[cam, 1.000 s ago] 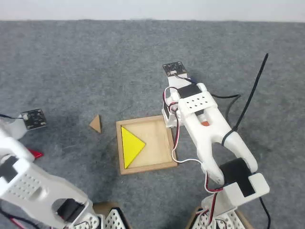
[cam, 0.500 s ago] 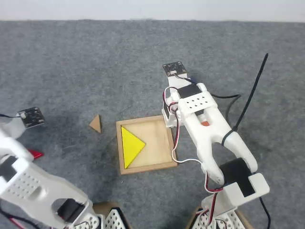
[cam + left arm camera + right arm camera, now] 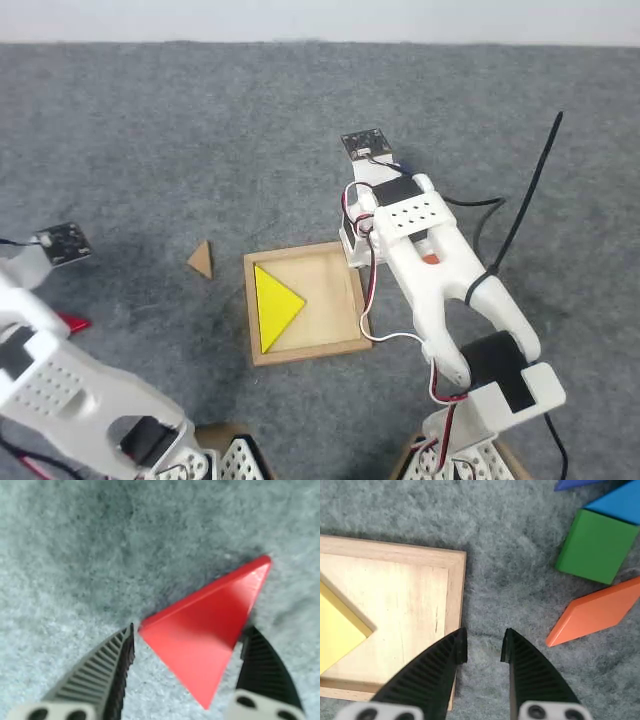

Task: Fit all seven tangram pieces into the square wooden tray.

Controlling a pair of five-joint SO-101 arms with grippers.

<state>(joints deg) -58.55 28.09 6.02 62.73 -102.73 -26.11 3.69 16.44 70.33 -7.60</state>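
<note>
We see one grey carpet (image 3: pixel 150 130) covering the table, and two white arms stand on it. The right arm (image 3: pixel 450 290) stretches forward from its base and ends at the far right corner of the tray. The left arm (image 3: pixel 60 380) bends out to the left side, well apart from the tray.

There is one square wooden tray (image 3: pixel 296 250), lying flat between the two arms. It holds one piece, a large yellow triangle (image 3: pixel 275 305), which lies flat against the tray's left wall.

Six pieces lie on the carpet, outside the tray. One red triangle (image 3: pixel 205 635) is under the left arm. One green square (image 3: pixel 597 545), one orange parallelogram (image 3: pixel 597 612), one light blue piece (image 3: pixel 620 502) and one dark blue piece (image 3: pixel 577 483) lie close together, near the tray's right side. One small wood-coloured triangle (image 3: pixel 201 260) lies alone, just left of the tray.

The left gripper (image 3: pixel 189 629) points down with its jaws spread wide. The red triangle sits between them, and one fingertip (image 3: pixel 129 635) is just beside its corner. The right gripper (image 3: pixel 483 642) hangs above the tray's right rim. Its jaws are a little apart and hold nothing.
</note>
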